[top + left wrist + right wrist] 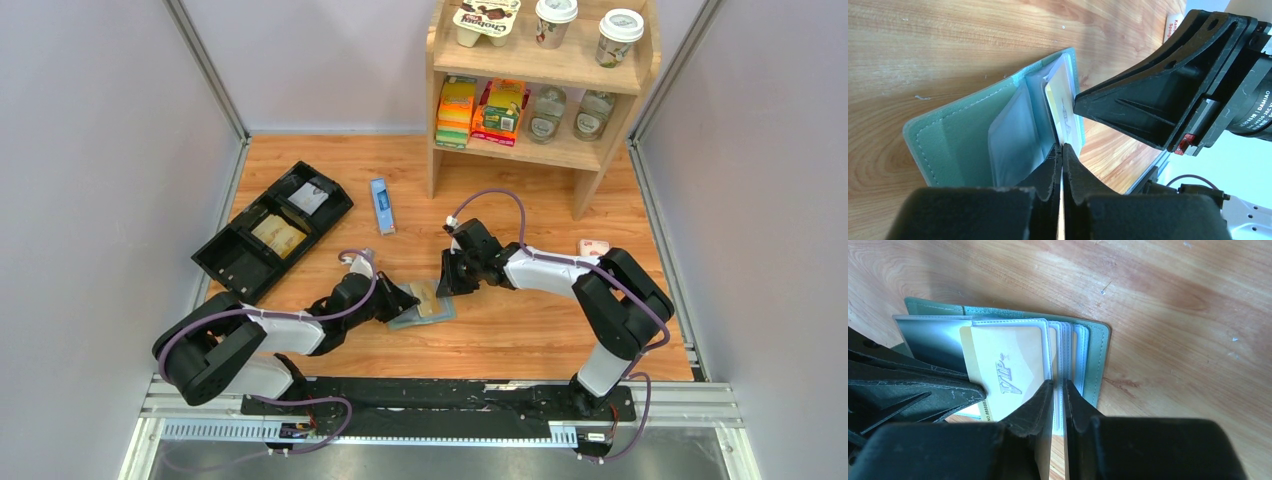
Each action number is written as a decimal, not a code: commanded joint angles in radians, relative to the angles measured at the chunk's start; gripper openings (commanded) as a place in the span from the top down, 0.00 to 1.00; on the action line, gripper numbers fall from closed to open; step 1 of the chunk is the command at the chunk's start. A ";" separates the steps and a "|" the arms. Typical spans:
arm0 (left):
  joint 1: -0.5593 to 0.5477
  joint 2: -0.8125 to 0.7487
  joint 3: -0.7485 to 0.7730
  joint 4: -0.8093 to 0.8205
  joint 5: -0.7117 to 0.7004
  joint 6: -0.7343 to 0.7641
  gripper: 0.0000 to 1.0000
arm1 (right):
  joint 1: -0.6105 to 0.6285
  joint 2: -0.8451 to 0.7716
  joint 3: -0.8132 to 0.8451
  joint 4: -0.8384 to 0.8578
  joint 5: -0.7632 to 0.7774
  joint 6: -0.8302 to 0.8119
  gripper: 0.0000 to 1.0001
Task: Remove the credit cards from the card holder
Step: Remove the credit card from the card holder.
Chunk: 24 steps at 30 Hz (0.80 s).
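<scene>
We are seeing the card holder (1095, 360) lying open on the surface (520, 330). The left claw (1062, 150) is closed beside a gold credit card (1008, 360) marked "VIP". The right claw (1058, 390) is gripping the card holder by its pocket pages (1068, 342).

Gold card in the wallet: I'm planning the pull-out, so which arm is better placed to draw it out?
Left. The left gripper is closed beside the gold card's edge; the right gripper clamps the clear sleeves of the wallet, anchoring it.

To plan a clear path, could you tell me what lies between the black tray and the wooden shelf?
In the top view, a long narrow blue box lies between the black tray and the wooden shelf, touching neither.
</scene>
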 commanded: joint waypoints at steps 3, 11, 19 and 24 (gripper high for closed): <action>-0.002 -0.028 -0.005 0.133 0.007 -0.037 1.00 | 0.010 0.045 -0.029 -0.028 0.017 0.000 0.86; -0.003 -0.097 -0.066 0.012 -0.044 -0.063 1.00 | 0.010 0.047 -0.028 -0.028 0.018 0.000 0.87; -0.003 -0.086 -0.095 -0.030 -0.082 -0.079 0.95 | 0.010 0.047 -0.028 -0.028 0.012 0.000 0.87; -0.003 -0.001 -0.086 0.057 -0.053 -0.089 0.74 | 0.010 0.048 -0.026 -0.028 0.012 0.000 0.87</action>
